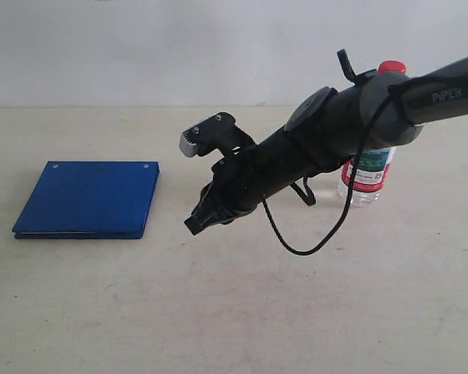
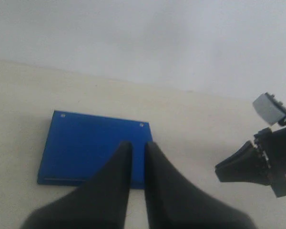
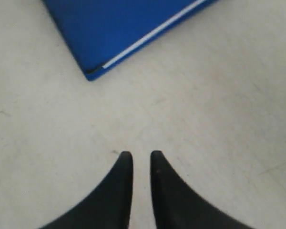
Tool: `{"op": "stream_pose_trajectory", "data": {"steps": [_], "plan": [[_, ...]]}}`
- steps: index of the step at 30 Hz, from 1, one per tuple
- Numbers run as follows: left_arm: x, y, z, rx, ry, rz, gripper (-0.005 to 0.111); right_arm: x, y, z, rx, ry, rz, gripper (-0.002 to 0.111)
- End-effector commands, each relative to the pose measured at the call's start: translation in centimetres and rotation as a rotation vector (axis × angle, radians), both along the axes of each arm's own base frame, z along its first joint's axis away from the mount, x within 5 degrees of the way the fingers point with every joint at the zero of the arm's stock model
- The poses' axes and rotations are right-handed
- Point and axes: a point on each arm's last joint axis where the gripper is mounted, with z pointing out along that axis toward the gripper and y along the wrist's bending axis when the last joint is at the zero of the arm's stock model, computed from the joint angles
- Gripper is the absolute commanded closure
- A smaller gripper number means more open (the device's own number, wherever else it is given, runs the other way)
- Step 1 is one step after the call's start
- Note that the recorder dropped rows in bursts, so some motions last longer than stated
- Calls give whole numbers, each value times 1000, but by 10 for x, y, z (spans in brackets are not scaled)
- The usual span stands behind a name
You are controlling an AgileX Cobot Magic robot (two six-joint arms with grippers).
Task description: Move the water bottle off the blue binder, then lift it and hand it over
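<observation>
Since the water bottle [image 1: 368,175] stood upright on the table [image 1: 234,312] at the right of the exterior view, well apart from the blue binder [image 1: 86,199] and partly hidden behind my right arm [image 1: 335,125], I judged the first step done and the lift to be what remained.

My right claw [image 3: 141,157] hung over bare table just off a corner of the binder, its fingers drawn almost together with only a slit between them and nothing in it. My left claw [image 2: 138,145] looked the same, nearly closed and empty, pointing at the binder.

I expected the binder to be stiff, smooth and fairly light. It lay flush on the table, though, so there was no gap for a finger to slide under. The right wrist view showed a pale line between the covers, so I reckoned a pinch on one cover alone would let it splay. Taking both covers together at an edge, near the rivets [image 1: 56,165], seemed the firmer hold.

Around the binder the table was bare on every side. The right arm reached across the middle with a cable [image 1: 304,245] looping beneath it, so I saw crowding between the two arms as the main risk.
</observation>
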Motion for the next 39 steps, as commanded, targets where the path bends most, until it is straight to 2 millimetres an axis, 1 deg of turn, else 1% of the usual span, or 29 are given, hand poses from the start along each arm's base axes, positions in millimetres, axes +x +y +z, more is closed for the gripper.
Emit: {"op": "stream_pose_trajectory", "data": {"steps": [1,3,4,6,7,9,12,15,18,20,24,25,27,30,34,37,38,39], "plan": [[27,5,6,-11,93,119,75,5,1,10,72,99,-83,67],[45,6,10,7,135,183,59,3,6,17,114,165,-64,47],[53,5,11,15,159,185,52,1,8,19,128,197,-52,42],[74,1,8,35,228,186,44,-2,10,21,150,237,-42,41],[83,0,7,44,252,190,42,-2,10,22,157,240,-48,41],[104,-2,-7,82,340,212,42,2,11,21,170,232,-91,41],[129,-3,-27,140,438,259,42,9,11,19,212,231,-188,41],[150,2,-42,214,487,342,42,14,16,18,275,258,-225,41],[171,5,-51,267,499,410,42,21,23,16,296,268,-210,41],[188,1,-56,246,520,381,42,27,27,18,318,278,-200,41],[225,-10,-62,184,554,252,42,36,34,22,351,297,-165,41],[233,-11,-64,170,559,223,42,38,33,21,352,297,-165,41],[245,-10,-66,154,559,221,42,40,32,22,355,294,-167,41],[257,2,-70,170,550,285,42,40,28,22,350,303,-132,41],[268,20,-78,203,566,322,42,29,25,22,326,354,8,41],[276,27,-91,182,613,261,42,21,25,23,323,399,87,41],[280,27,-102,161,645,222,42,18,25,24,327,410,128,41],[282,28,-108,157,660,219,42,16,25,24,328,415,149,41]]}}
